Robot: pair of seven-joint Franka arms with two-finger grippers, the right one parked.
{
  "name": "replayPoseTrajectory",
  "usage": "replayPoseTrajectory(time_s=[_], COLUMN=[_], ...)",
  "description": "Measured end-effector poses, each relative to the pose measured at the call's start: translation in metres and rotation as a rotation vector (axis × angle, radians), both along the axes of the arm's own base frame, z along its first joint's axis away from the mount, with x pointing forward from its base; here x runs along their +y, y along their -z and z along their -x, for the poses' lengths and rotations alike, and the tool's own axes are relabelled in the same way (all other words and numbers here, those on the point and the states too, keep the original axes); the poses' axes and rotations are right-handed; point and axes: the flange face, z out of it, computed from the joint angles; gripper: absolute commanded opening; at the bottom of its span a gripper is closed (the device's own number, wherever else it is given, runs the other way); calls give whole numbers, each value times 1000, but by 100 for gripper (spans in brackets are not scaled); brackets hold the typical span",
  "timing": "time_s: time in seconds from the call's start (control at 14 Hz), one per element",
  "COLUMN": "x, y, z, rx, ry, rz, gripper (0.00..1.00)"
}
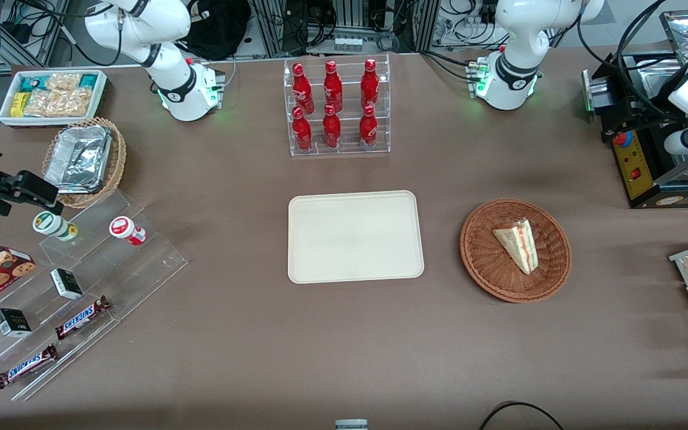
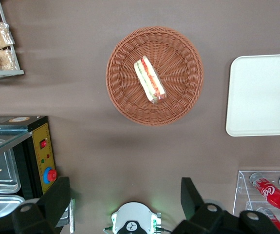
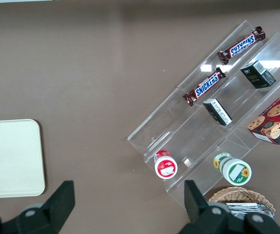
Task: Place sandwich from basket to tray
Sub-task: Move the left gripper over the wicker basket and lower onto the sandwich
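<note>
The left arm (image 1: 514, 45) was glossy white, with rounded joint housings, black ring seams and a green light glowing at its base. Black cables trailed from that base. Its gripper (image 2: 122, 202) had two black, wedge-shaped fingers (image 2: 57, 200) on dark knuckles with pale round screw caps.

Scene evenly lit from overhead; bench (image 1: 248, 334) rendered matte brown, shadows soft and faint. Glare seen on foil container (image 1: 78, 158) and clear acrylic steps (image 3: 213, 131). Gripper (image 2: 125, 207) held high over bench, fingers (image 2: 191, 192) spread wide, rendered dark and slightly soft.
</note>
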Motion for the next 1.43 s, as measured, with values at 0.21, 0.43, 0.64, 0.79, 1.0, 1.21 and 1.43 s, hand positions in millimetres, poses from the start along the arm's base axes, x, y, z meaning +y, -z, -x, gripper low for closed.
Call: replayPoseTrajectory(time_s=[0.21,0.43,0.64,0.79,1.0,1.21,1.43], x=[-3,0,-3,-8,-13,-17,-18], y=[2,9,45,82,137,197,251], z=[2,1,-12,-26,-36,-35,-21], rx=[18,33,66,50,18,-47,-67], ry=[4,1,8,3,-77,-207,-322], rz=[-15,-36,-37,-13,7,11,18], gripper=[100,100,100,100,100,100,100])
